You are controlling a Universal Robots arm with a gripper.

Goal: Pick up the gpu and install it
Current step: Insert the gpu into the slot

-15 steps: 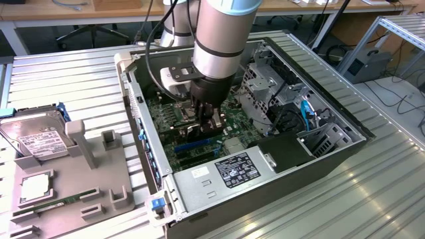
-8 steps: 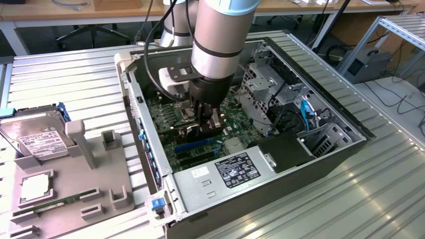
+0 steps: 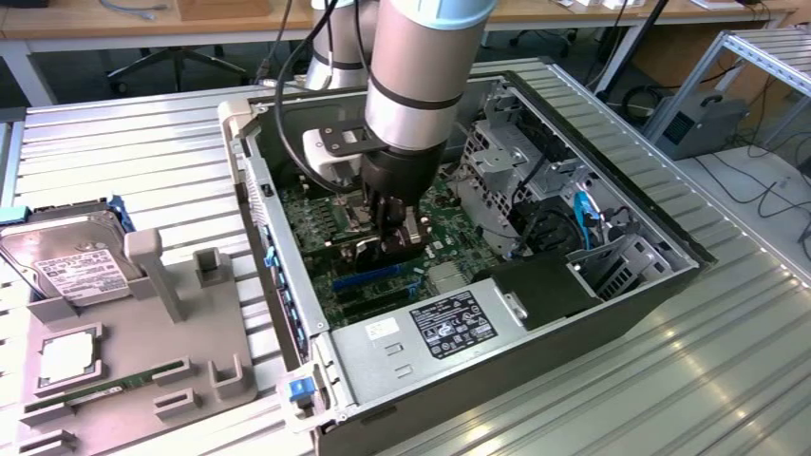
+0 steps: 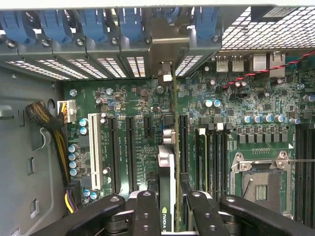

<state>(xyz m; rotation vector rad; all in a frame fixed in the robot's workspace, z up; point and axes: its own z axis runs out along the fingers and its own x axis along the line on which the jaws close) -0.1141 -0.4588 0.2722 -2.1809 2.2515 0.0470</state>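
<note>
As shown in the exterior view, the gpu [image 3: 365,254] was clamped by the gripper [image 3: 390,239] low inside the case [image 3: 621,309]. In the wrist view, it was seen edge-on over the motherboard [image 4: 246,98]; square alignment and even pressure were judged necessary.

Hard drive [image 3: 64,261], memory stick [image 3: 102,388], grey holder [image 3: 178,323]

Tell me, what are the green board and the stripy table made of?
Board: looks like stiff circuit-board laminate with a glossy green coating, going by the soldered chips and slots on it. Table: probably bare aluminium with a matte silver finish; its ribbed panels reflect the light softly.
</note>
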